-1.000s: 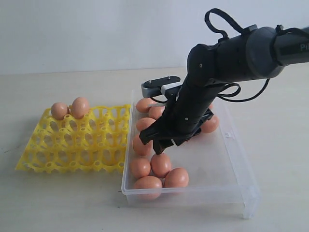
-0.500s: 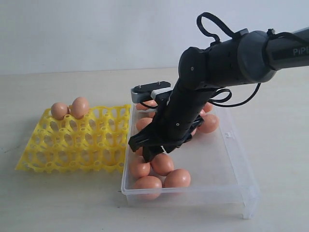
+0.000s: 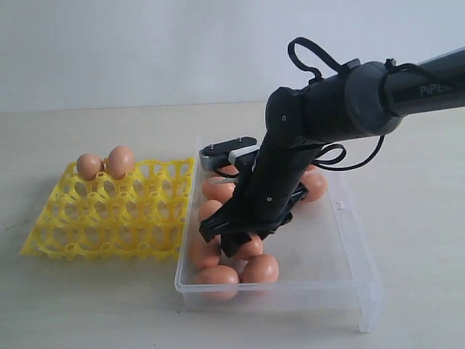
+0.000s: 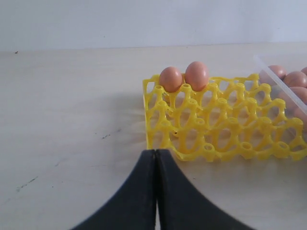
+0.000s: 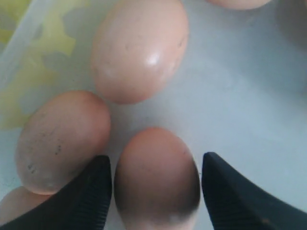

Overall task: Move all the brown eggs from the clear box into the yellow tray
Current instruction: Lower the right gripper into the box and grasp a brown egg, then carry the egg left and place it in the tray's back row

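Left of the box [image 3: 330, 243], just beside its wall, the tray [image 3: 109, 218] carries two eggs [image 3: 120, 161] at the corner away from the box. The left gripper [image 4: 156, 152] is pinched together and holds nothing. Inside the box, the other eggs [image 3: 218, 276] lie crowded along its tray-side wall and across its back. The right gripper [image 5: 154, 160] stands wide over one egg [image 5: 156, 179], a finger on each side, not yet squeezing. Eggs are light, smooth and rigid but brittle, so I would take this one gently across its widest middle.
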`<action>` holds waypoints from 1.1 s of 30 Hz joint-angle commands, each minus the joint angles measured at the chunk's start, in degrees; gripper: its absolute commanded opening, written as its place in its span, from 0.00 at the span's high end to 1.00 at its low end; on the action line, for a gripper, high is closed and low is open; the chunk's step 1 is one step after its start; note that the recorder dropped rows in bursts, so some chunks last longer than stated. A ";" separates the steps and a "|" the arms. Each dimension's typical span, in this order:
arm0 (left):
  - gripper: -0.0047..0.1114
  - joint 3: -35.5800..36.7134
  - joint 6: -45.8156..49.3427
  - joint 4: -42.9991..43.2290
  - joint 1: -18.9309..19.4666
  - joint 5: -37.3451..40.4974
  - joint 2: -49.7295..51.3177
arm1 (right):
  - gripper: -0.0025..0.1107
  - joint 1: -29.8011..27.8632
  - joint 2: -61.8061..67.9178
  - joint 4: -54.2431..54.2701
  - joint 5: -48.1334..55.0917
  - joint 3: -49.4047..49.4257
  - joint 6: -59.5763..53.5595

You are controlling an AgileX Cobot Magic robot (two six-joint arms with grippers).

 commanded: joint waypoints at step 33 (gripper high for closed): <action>0.96 -0.23 0.19 -0.06 0.06 -0.56 -0.32 | 0.98 1.71 -14.22 -1.68 -23.08 0.20 -5.13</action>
